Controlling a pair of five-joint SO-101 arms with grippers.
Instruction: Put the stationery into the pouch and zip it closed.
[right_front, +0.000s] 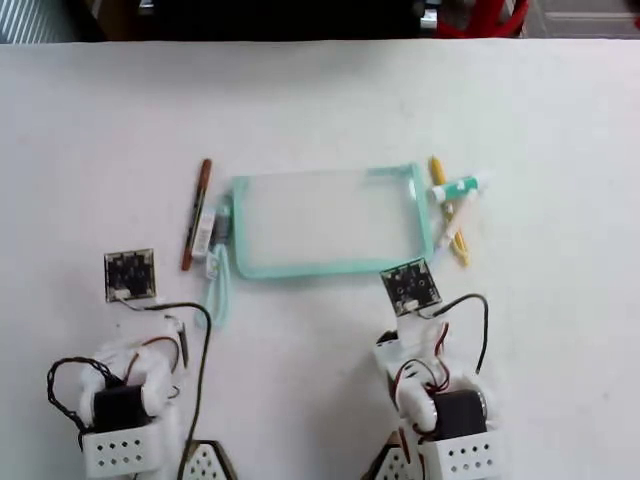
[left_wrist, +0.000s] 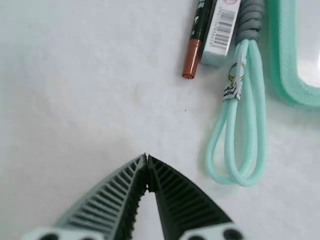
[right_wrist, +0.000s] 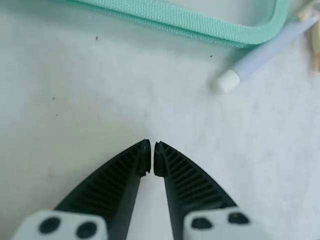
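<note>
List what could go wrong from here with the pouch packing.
1. The yellow pen, green marker and pale pen lie crossed beside the pouch; gripping one may drag the others.
2. The brown pen lies against a white block, so the left tool might pinch both.
3. The pouch's cord loop lies close by and could snag a tool.

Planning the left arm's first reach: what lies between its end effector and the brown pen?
Nothing: the left wrist view shows bare table between the left end effector and the brown pen.
</note>
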